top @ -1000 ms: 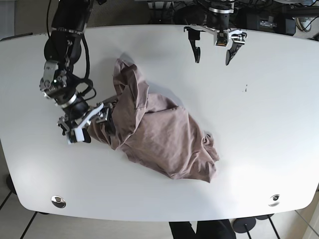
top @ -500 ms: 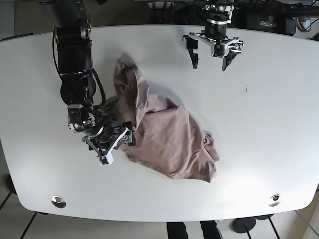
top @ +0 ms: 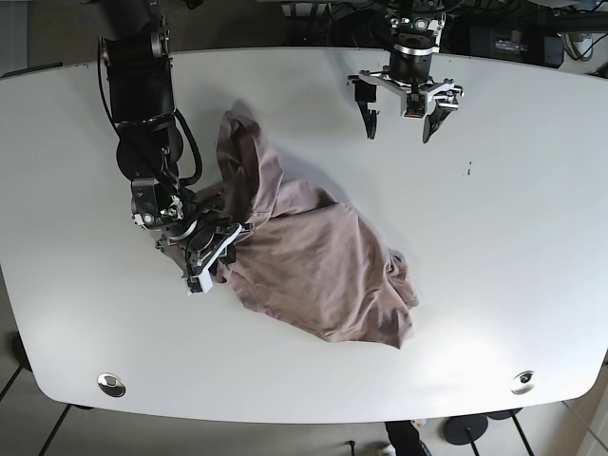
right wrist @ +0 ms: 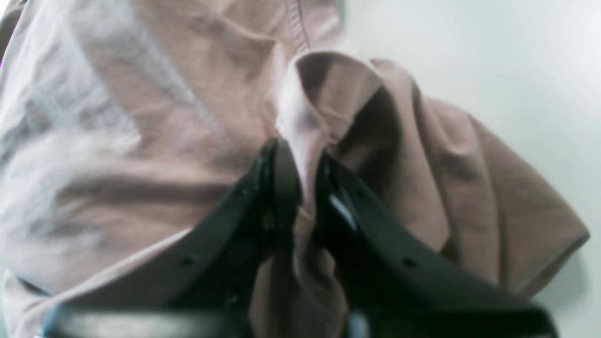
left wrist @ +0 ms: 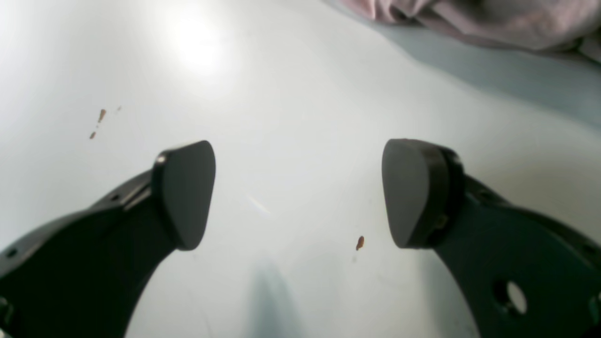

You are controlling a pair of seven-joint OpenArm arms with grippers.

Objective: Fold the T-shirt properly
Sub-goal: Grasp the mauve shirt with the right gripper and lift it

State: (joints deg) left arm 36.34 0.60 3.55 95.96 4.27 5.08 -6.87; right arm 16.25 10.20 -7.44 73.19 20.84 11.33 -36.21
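A crumpled mauve T-shirt (top: 313,256) lies bunched in the middle of the white table (top: 494,247). My right gripper (top: 220,249), on the left of the base view, is shut on a fold of the shirt's left edge; the right wrist view shows the fabric (right wrist: 305,122) pinched between the two black fingers (right wrist: 277,188). My left gripper (top: 403,116) is open and empty above the table at the back, apart from the shirt. In the left wrist view its fingertips (left wrist: 188,188) stand wide apart, with the shirt's edge (left wrist: 469,19) at the top.
Small brown specks (left wrist: 359,242) mark the table under the left gripper. Two round metal fittings (top: 111,384) sit near the table's front corners. Cables and dark equipment (top: 513,38) lie behind the back edge.
My right gripper has moved down and closed on the shirt's left edge. My left gripper has shifted slightly and stays open.
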